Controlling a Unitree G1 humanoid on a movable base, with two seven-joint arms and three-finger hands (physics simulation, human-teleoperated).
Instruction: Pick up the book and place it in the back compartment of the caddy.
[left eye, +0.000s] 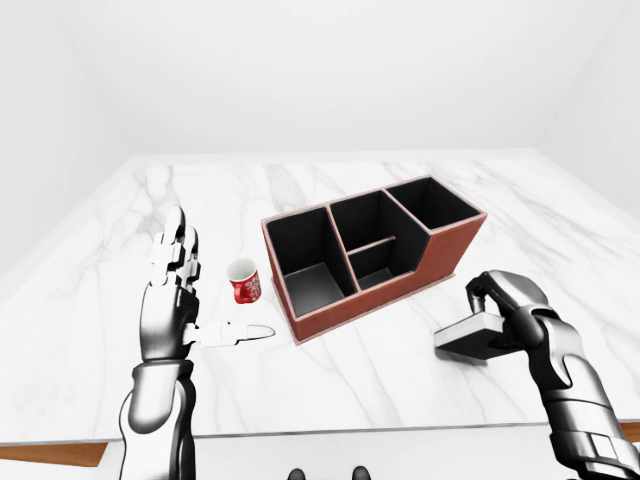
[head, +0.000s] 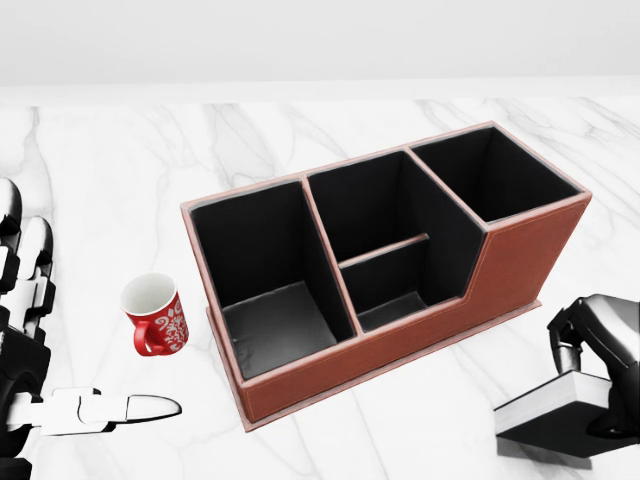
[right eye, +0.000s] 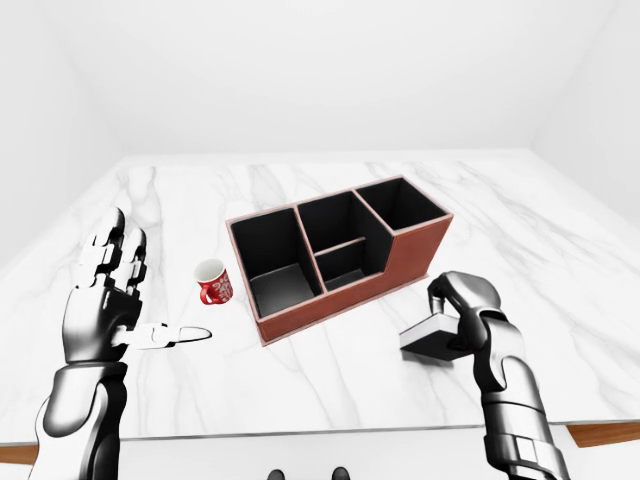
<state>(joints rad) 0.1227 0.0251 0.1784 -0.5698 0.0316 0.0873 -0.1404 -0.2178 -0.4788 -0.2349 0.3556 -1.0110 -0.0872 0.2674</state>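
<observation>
The book (head: 552, 412), dark-covered with white page edges, is held tilted a little above the marble table, at the lower right of the head view. My right hand (head: 598, 350) is shut on it, fingers curled over its top edge. The red-brown caddy (head: 520, 250) with black compartments stands in the middle, to the upper left of the book. Its long compartment (head: 375, 200) lies at the left end and its square end compartment (head: 490, 170) at the upper right. My left hand (left eye: 205, 292) stands open at the left with its fingers spread, apart from everything.
A red patterned mug (head: 155, 315) stands upright on the table (head: 120, 170), left of the caddy and close to my left hand's thumb. The table's near edge (left eye: 340, 432) runs along the bottom of the left-eye view.
</observation>
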